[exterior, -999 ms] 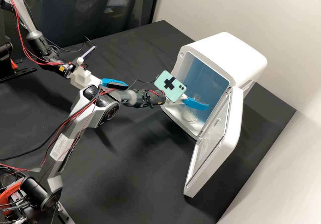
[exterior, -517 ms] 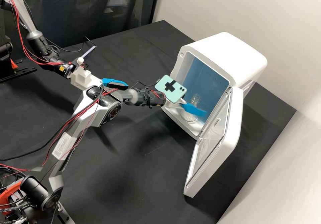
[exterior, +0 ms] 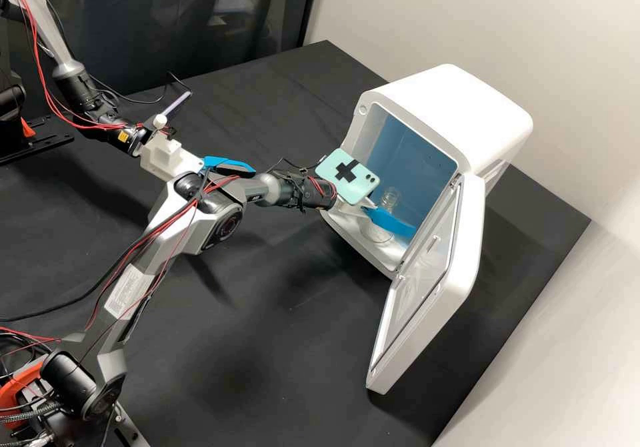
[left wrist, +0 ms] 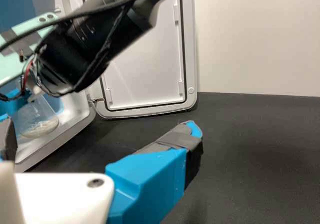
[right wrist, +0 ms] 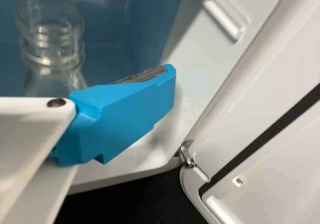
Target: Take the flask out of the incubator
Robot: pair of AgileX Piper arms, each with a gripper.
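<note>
**Task object.** The flask is clear glass with a conical body. Its round neck is ringed by moulded ridges and its mouth is open. It stands upright on the white floor of the chamber, inside the incubator.

**Enclosure.** The incubator is a smooth white plastic box with rounded corners and a pale blue chamber lining. Its door, a flat white panel with a raised inner frame, is swung fully open.

**Right arm.** The right pincer lies within the chamber opening, just beside the flask's neck. It cannot be told whether it touches the glass, or whether it is apart or together. A mint-green phone marked with a black cross sits on the wrist.

**Left arm.** The left pincer hangs above the bench, well apart from the incubator and behind the right arm's elbow. Its blue fingers stand apart with nothing between them. One finger carries a grey taped pad near the tip.

**Surroundings.** The bench is covered in matt black cloth, faintly creased. A plain off-white wall rises behind the incubator. A dark curtain hangs at the far edge. Red and black cables run along both arms.
</note>
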